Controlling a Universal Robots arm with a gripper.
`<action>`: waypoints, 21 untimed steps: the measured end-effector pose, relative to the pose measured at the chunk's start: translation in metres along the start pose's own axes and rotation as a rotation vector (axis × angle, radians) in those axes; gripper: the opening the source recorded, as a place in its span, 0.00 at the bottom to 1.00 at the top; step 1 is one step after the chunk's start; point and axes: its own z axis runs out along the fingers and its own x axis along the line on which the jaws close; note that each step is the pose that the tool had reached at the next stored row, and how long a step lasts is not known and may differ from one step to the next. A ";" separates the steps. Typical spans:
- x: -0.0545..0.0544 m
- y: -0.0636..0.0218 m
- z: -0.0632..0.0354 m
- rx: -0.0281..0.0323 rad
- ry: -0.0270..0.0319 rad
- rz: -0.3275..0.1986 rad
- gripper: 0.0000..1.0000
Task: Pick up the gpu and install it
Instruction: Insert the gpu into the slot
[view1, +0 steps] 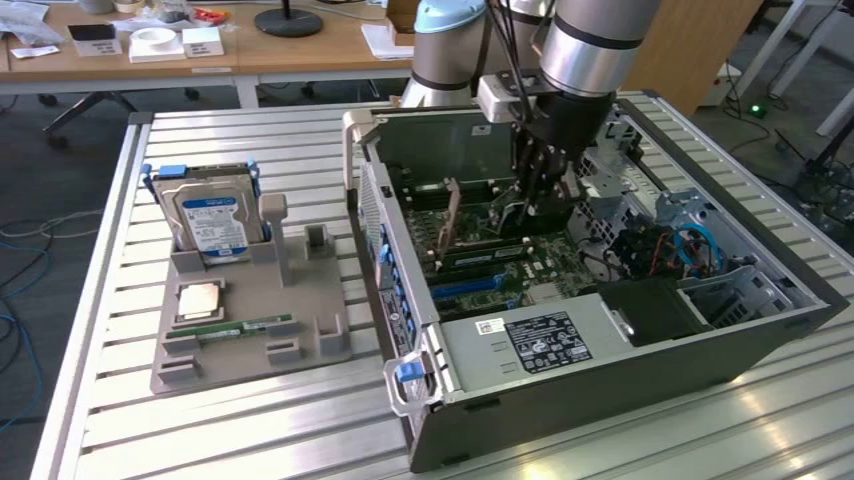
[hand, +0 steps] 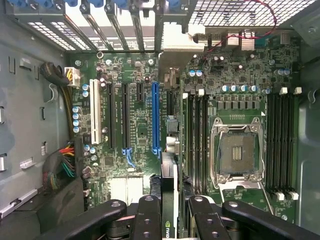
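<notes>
The black metal gripper (hand: 170, 212) is clamped on one thin, flat gpu card (hand: 169, 192), which is seen edge-on between two pairs of finger links, over the green motherboard (hand: 141, 130) inside the open grey steel computer case (view1: 601, 400). One long blue slot (hand: 155, 117), one white slot (hand: 95, 112) and one square processor socket (hand: 235, 155) are counted. On the ribbed aluminium table (view1: 267, 430), one grey plastic tray (view1: 254, 350) carries one upright silver hard drive (view1: 214, 225).
</notes>
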 end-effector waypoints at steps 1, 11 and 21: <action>0.000 0.0001 0.0003 0.0000 0.0000 0.000 0.26; 0.001 0.0015 0.0060 0.0001 0.0000 0.000 0.26; 0.001 0.0029 0.0122 0.0001 0.0004 0.000 0.26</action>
